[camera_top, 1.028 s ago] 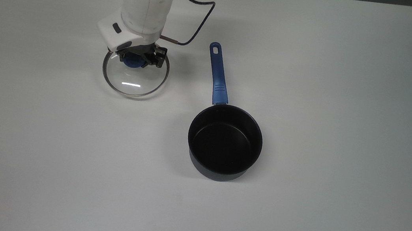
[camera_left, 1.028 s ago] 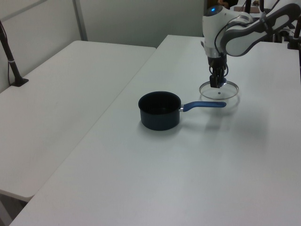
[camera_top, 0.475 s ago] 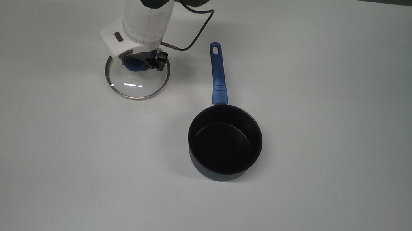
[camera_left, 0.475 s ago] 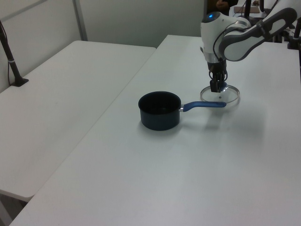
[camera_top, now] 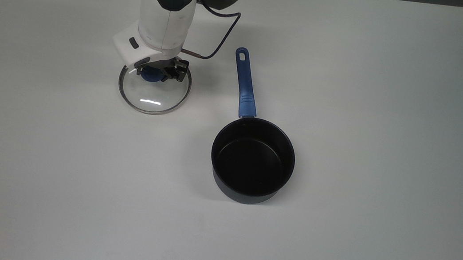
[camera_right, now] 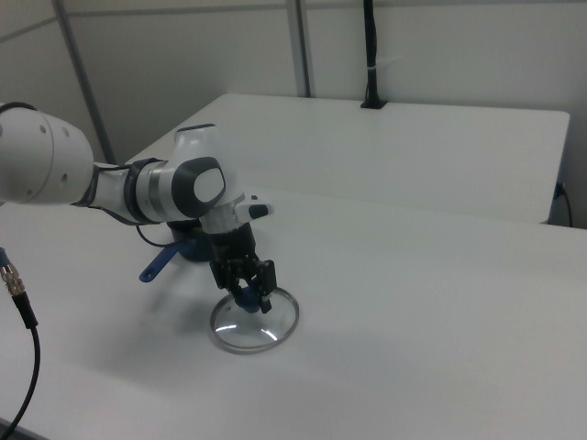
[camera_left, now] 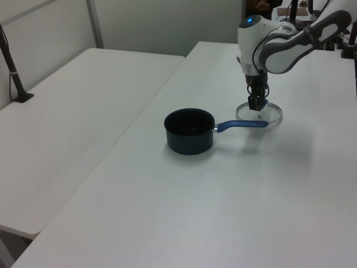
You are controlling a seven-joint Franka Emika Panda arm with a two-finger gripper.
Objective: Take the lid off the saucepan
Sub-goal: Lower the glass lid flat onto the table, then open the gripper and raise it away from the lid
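- The gripper (camera_top: 155, 70) is sitting right over the lid's (camera_top: 152, 99) blue knob (camera_top: 149, 75), fingers on either side of it; it is opening to let go of the knob, with the knob showing between the fingers in the right view.
- Directly beneath the gripper, the lid is lying on the table (camera_top: 374, 99), or very close to it; from these views I cannot tell for sure whether its rim is fully resting there or is a touch tilted.
- Well apart from the gripper, toward the top view's lower right, the pan (camera_top: 252, 159) is standing open, its black inside showing and nothing in it; its blue handle (camera_top: 244, 84) is pointing back toward the arm's side of the table, passing near the lid without touching it.
- Judging the task: the lid is already off the pan and set down clear of it, so the main work looks done. What seems left is to finish letting go of the knob and back the gripper away.
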